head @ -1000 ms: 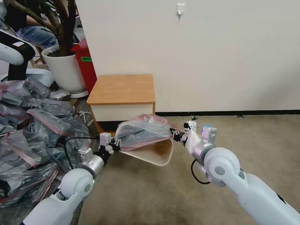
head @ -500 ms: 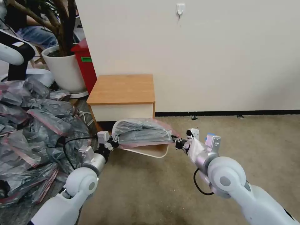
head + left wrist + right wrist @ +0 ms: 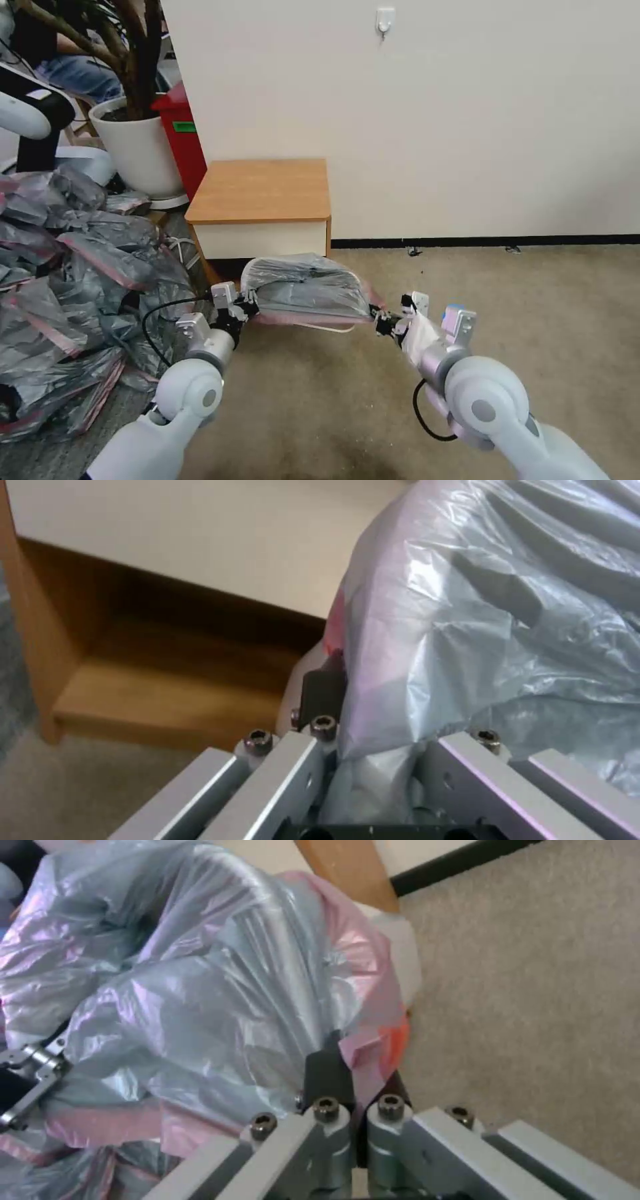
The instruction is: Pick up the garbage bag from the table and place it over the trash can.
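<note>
**Head view: bag stretched over the bin, both arms pinching the rim**

The garbage bag [image 3: 303, 288] lies domed over the mouth of the trash can [image 3: 327, 327], of which a thin cream strip of rim shows along the near edge. The bin stands on the carpet just in front of the table [image 3: 263, 190], whose top is bare. The left gripper [image 3: 248, 307] holds the bag's left end and the right gripper [image 3: 381, 321] its right end, with the plastic drawn between them.

In the right wrist view the narrow black fingers [image 3: 328, 1072] are closed on the pink rim band. In the left wrist view one dark finger [image 3: 323, 687] presses against the bag, film bunching between the jaw plates, so that gripper also looks clamped on it.

To do this step well, the pink band probably needs to be carried below the rolled rim at both ends evenly, keeping the film taut but not overstretched, since it looks thin and could tear. The bin seems light and may tip or slide if one side pulls harder.

The table's drawer front sits close behind the bin, leaving little room there. A big heap of grey-and-pink bags [image 3: 67, 267] crowds the left arm's side; a white plant pot [image 3: 137, 150] and a red box [image 3: 180, 133] stand farther back, side by side.
</note>
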{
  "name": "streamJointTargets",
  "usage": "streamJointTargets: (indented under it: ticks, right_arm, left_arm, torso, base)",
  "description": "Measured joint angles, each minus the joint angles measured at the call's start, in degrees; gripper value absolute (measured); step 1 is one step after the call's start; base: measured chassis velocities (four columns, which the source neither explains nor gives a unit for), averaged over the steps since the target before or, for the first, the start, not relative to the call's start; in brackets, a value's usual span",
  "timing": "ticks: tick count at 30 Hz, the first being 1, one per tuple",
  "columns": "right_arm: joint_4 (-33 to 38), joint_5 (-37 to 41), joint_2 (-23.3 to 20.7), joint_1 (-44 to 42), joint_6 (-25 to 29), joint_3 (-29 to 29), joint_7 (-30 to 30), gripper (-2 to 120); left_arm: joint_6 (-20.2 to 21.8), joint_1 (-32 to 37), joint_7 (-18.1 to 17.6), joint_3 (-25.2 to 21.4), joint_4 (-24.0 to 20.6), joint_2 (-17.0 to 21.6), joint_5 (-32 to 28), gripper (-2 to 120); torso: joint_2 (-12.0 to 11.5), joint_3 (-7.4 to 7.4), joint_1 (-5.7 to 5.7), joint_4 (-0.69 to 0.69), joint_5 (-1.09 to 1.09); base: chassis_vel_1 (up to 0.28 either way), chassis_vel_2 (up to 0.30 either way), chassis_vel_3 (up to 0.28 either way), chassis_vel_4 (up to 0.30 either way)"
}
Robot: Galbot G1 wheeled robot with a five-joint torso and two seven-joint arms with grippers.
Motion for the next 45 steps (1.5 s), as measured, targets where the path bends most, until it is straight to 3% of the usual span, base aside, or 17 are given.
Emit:
streamJointTargets:
  ticks: [7,19,25,32,34,38,45]
  right_arm:
    - [-1.1,-4.8,1.9,-2.6,1.5,-0.9,-1.8,0]
    - [-0.8,-6.0,1.4,-3.8,1.6,-1.0,-2.4,0]
    - [-1.2,-6.2,0.1,-2.7,1.5,-0.9,-2.5,0]
    - [-2.5,-6.7,-0.5,-2.2,1.7,-1.5,-2.6,0]
    - [-3.1,-7.4,-0.3,-2.3,2.2,-1.8,-2.7,0]
    - [-3.7,-8.1,-0.1,-2.5,2.7,-2.1,-2.8,0]
    - [-4.7,-8.9,0.2,-2.4,4.3,-2.5,-3.2,0]
  left_arm:
    - [3.5,-0.8,-3.9,0.2,-1.9,0.3,-5.6,1]
    - [5.1,-2.5,-7.4,0.8,-1.6,0.9,-9.0,1]
    - [5.8,-2.9,-6.0,0.9,-0.1,2.4,-5.2,1]
    - [7.5,-3.0,-8.1,0.7,-0.4,2.2,-8.3,1]
    - [8.6,-3.6,-11.7,0.5,-1.5,1.7,-13.0,1]
    - [9.6,-4.5,-15.6,0.1,-2.4,1.5,-19.0,1]
    - [11.3,-4.8,-19.0,-1.1,-3.9,1.7,-24.9,1]
  torso:
    - [0.0,0.00,0.00,0.00,0.00]
    - [0.0,0.00,0.00,0.00,-0.01]
    - [0.0,0.00,0.00,0.02,0.00]
    - [0.0,0.00,0.00,0.01,0.00]
    - [0.0,0.01,0.00,0.01,0.00]
    - [0.0,0.00,0.00,0.00,0.00]
    - [0.0,0.00,0.00,0.00,0.00]
  base:
    - [0.000,0.000,0.000,0.000]
    - [0.000,0.000,0.000,0.000]
    - [0.000,0.000,0.000,0.000]
    - [0.000,0.000,0.000,0.000]
    - [0.000,0.000,0.000,0.000]
    - [0.000,0.000,0.000,0.000]
    - [0.000,0.000,0.000,0.000]
